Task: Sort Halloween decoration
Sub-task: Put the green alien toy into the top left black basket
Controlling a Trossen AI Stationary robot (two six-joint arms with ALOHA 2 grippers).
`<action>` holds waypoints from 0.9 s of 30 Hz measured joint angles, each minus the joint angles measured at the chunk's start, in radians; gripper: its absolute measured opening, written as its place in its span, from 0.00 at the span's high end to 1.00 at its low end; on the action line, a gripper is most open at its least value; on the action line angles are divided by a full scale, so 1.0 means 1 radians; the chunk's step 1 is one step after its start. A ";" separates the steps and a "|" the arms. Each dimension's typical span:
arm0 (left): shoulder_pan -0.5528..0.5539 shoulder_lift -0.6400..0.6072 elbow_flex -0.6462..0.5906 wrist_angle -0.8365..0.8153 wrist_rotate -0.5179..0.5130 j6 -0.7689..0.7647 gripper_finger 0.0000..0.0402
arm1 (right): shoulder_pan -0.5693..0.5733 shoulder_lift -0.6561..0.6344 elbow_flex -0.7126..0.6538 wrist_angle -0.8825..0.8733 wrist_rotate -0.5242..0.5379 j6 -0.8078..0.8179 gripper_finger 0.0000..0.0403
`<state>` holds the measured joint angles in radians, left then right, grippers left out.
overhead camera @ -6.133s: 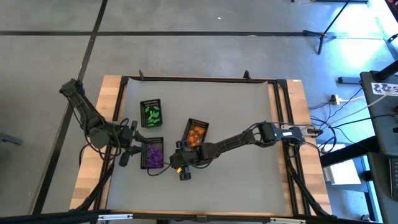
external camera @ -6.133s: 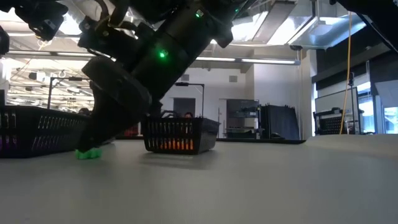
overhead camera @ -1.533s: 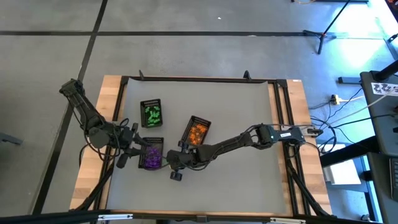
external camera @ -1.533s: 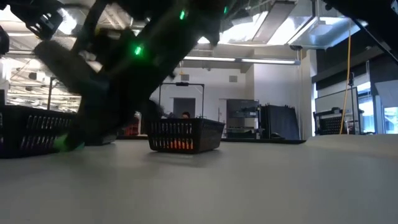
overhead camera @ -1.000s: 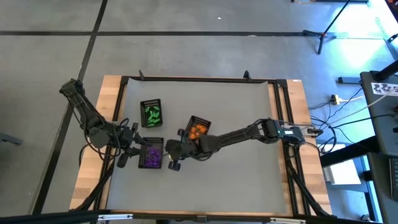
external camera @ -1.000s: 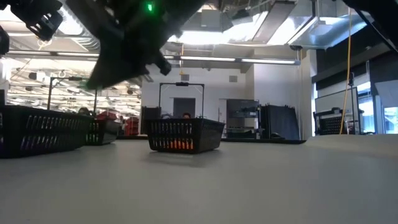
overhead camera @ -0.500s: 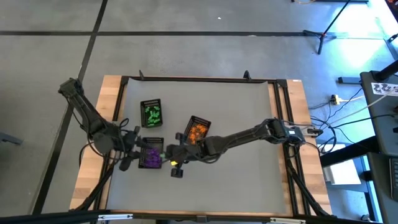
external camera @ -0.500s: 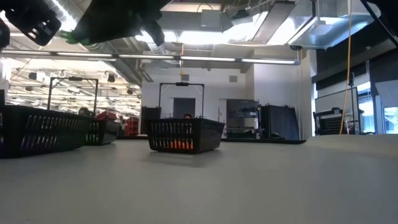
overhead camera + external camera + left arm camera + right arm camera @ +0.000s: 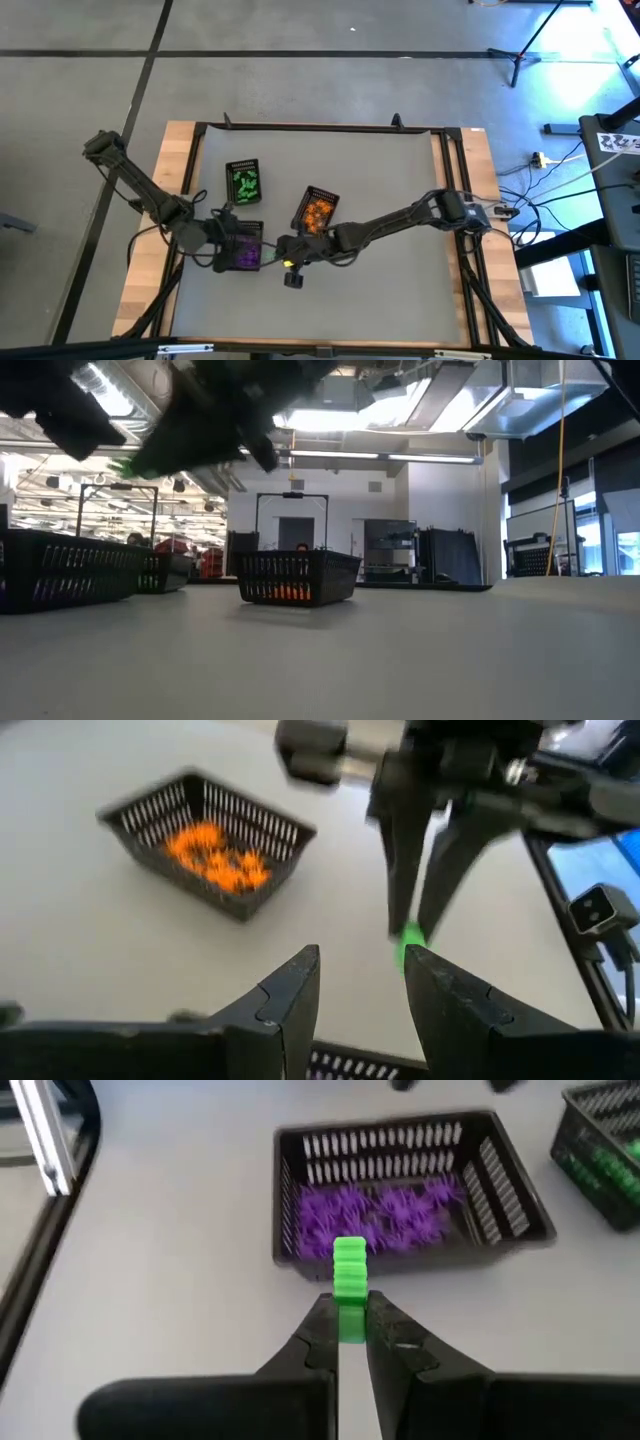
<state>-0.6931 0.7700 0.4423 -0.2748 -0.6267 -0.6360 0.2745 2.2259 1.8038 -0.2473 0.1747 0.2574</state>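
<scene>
Three black trays stand on the grey table: one with green trinkets [image 9: 243, 183], one with orange ones [image 9: 317, 210] [image 9: 205, 845], one with purple ones [image 9: 246, 256] [image 9: 400, 1205]. My right gripper [image 9: 270, 258] [image 9: 348, 1315] hangs just beside the purple tray's right side, shut on a small ribbed green trinket [image 9: 349, 1275]. My left gripper [image 9: 232, 240] [image 9: 360, 975] is open above the purple tray's left part. Its fingers point at the right gripper, and the green trinket [image 9: 410, 934] shows just beyond them. My right gripper pinches the green trinket by its near end [image 9: 349, 1312] between its two fingertips. The fingers slant down, coming from the table's right side. The rest of the trinket sticks out past the fingertips, lifted clear of the table.
Most of the grey table to the right of and nearer than the trays lies bare. In the low view the orange tray [image 9: 295, 578] stands mid-table and another tray [image 9: 65, 565] at the left. A black frame [image 9: 320, 128] runs round the table.
My left gripper has moved toward the table's right edge and sunk a little, coming over the purple tray toward the right gripper. My right gripper, now shut on the green trinket, has shifted slightly toward the near edge beside the purple tray.
</scene>
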 joint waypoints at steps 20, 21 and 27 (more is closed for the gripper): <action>0.176 0.247 0.000 0.403 0.247 0.220 0.65 | 0.017 -0.232 -0.646 0.804 -0.008 0.108 0.93; 0.184 0.260 0.000 0.405 0.250 0.221 0.65 | 0.022 -0.232 -0.646 0.811 -0.006 0.106 0.93; 0.236 0.340 0.000 0.504 0.329 0.222 0.65 | 0.037 -0.232 -0.645 0.825 -0.009 0.098 0.93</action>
<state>-0.4572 1.1102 0.4419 0.2288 -0.2975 -0.4138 0.3111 1.9942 1.1584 0.5773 0.1654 0.3557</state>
